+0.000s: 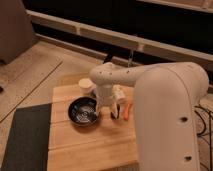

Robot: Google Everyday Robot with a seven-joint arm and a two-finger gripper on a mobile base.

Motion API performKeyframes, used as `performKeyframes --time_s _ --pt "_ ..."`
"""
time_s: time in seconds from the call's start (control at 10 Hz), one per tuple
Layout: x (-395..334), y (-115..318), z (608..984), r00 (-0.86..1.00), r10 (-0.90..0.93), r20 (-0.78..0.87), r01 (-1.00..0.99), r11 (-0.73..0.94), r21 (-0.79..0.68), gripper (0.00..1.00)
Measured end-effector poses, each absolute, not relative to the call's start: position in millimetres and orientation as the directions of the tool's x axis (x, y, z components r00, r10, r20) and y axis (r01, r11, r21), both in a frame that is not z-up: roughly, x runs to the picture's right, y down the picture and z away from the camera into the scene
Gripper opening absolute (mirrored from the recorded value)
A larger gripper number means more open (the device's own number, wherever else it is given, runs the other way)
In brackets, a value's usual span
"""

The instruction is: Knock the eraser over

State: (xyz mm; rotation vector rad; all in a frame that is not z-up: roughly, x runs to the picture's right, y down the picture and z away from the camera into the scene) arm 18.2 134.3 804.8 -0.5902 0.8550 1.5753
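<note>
An indoor workspace that looks like an office or lab common area: a speckled hard floor point(30, 70), a dark mat point(25, 135), and long pale rails point(125, 40) against a dark wall. A wooden table point(85, 145) stands there. The robot's gripper point(111, 111) hangs just over the tabletop.

No readable text, label or number anywhere — table point(90, 145), bowl point(83, 111), gripper point(109, 111) (none legible).

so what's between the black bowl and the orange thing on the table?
In the camera view, the gripper hangs between the black bowl and the orange object, low over the wooden table.
</note>
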Motion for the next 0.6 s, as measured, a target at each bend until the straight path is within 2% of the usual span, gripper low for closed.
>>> performKeyframes --time_s 0.3,0.6 --pt "10.4 72.3 817.1 -0.039 0.766 -0.642 -0.989 0.063 0.134 0.65" --pt "-12.6 44.9 814.2 0.109 0.819 -0.563 -0.987 0.156 0.037 0.65"
